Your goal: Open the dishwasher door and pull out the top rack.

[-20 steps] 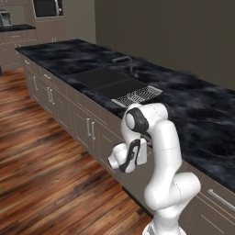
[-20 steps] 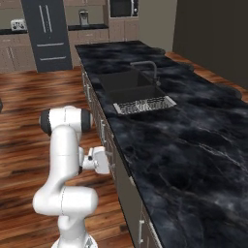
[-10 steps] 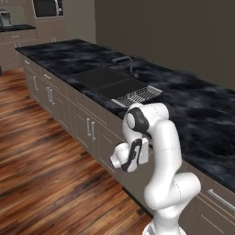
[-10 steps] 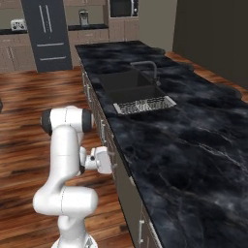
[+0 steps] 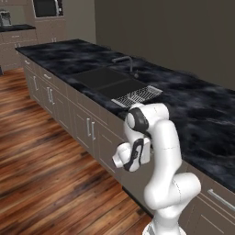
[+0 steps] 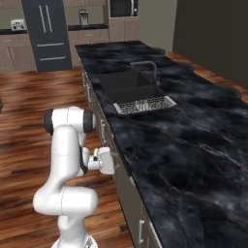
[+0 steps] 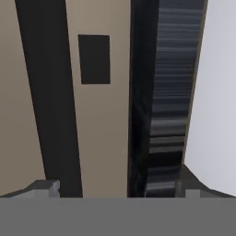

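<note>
Since a second ago the arm has barely shifted: in the left base view the hand sits a touch further right and closer to the cabinet front, and the counter, sink and floor keep their places in the frame.

The pincer (image 7: 117, 186) shows its two grey tips at the bottom corners of the hand view, wide apart and released, with nothing between them. Just above them, running top to bottom through the middle of that frame, is the dishwasher door (image 7: 103, 138), a tan panel pressed close to the camera. A long dark bar, its handle (image 7: 48, 92), crosses the left half, and a small dark rectangle (image 7: 94, 59) sits in the upper middle. To the right of the panel is a black streaked strip, the counter edge (image 7: 173, 83).

In the left base view the hand (image 5: 130, 156) hangs low at centre, against the cabinet front under the black marble counter (image 5: 197, 110). In the right base view it (image 6: 104, 161) sits left of centre, touching the front below the counter lip. The door is shut. Above, mid-frame, lie the dark sink (image 6: 128, 85) and a wire drying tray (image 6: 144, 104). Wooden floor (image 5: 41, 156) fills the lower left.
</note>
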